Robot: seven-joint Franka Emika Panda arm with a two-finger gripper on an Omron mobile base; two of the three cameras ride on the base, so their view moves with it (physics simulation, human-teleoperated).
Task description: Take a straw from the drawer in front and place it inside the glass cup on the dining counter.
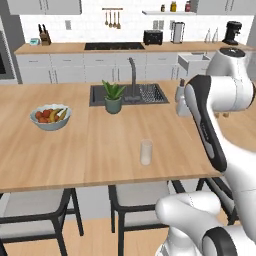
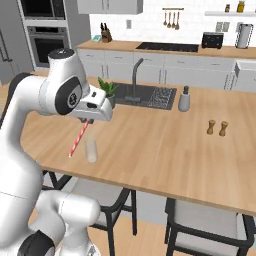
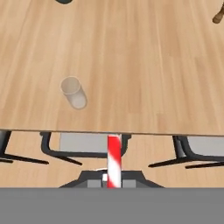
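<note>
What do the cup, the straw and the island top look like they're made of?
The glass cup looks like clear glass or plastic: the wood shows through it. The straw, held in the shut pincer, has red and white stripes with a matte look, perhaps paper or plastic. The dining counter looks like light, matte wood with visible grain and plank seams.

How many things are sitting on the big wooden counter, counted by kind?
Clear glass cup: 1
White bowl of fruit: 1
Green potted plant: 1
Small brown shakers: 2
Grey soap bottle: 1
Total: 6
</note>
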